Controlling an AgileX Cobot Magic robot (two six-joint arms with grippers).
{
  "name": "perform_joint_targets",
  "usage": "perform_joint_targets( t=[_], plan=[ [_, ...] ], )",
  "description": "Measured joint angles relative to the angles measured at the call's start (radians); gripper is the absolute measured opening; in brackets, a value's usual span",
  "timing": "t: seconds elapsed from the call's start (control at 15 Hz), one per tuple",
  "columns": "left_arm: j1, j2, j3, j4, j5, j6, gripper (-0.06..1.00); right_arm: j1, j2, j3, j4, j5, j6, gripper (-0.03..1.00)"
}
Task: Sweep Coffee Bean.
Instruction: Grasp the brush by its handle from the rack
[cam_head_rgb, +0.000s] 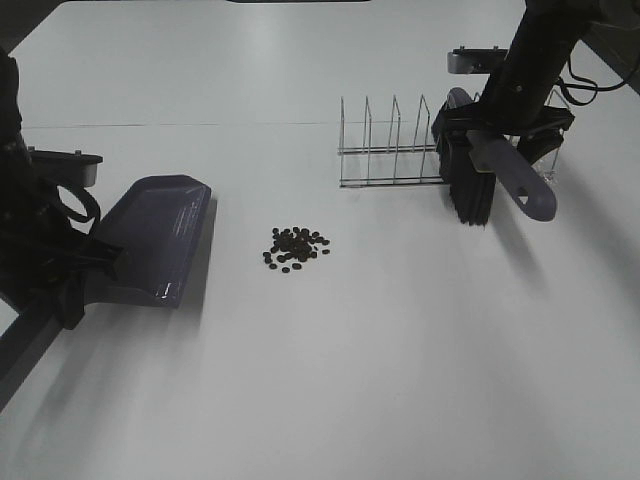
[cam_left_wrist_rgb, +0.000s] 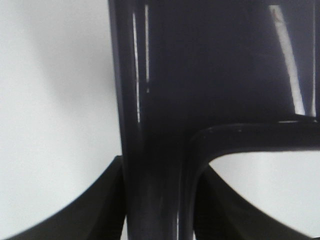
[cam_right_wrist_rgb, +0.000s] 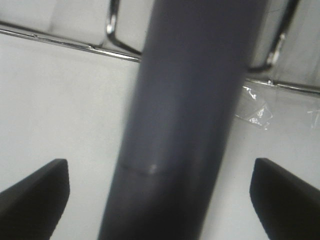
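The coffee beans (cam_head_rgb: 295, 247) lie in a loose dark cluster on the white table, mid-frame. A dark purple dustpan (cam_head_rgb: 155, 235) rests to their left, mouth toward them. My left gripper (cam_head_rgb: 72, 275) is shut on its handle (cam_left_wrist_rgb: 150, 165), with both fingers (cam_left_wrist_rgb: 100, 210) pressed against it. A brush with black bristles (cam_head_rgb: 470, 195) and a purple-grey handle (cam_head_rgb: 522, 186) stands at the right end of the wire rack. My right gripper (cam_head_rgb: 505, 125) is open around that handle (cam_right_wrist_rgb: 185, 120). Its fingers (cam_right_wrist_rgb: 40, 195) stand wide apart and clear of it.
A chrome wire rack (cam_head_rgb: 390, 150) with upright dividers stands at the back right, and its wires (cam_right_wrist_rgb: 75, 42) show behind the brush handle. A bit of clear tape (cam_right_wrist_rgb: 257, 107) sticks to the table by the rack. The table's left edge runs near the left arm.
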Motion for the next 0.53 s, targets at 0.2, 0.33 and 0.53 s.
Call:
perform_joint_targets(
  t=[0.2, 0.33, 0.53],
  plan=[
    [0.0, 0.0, 0.0, 0.0, 0.0, 0.0, 0.32, 0.0, 0.0, -0.001, 0.005, 0.0, 0.0, 0.89],
    [0.0, 0.0, 0.0, 0.0, 0.0, 0.0, 0.32, 0.0, 0.0, -0.001, 0.044, 0.0, 0.0, 0.89],
    [0.0, 0.0, 0.0, 0.0, 0.0, 0.0, 0.32, 0.0, 0.0, -0.001, 0.057, 0.0, 0.012, 0.86]
  ],
)
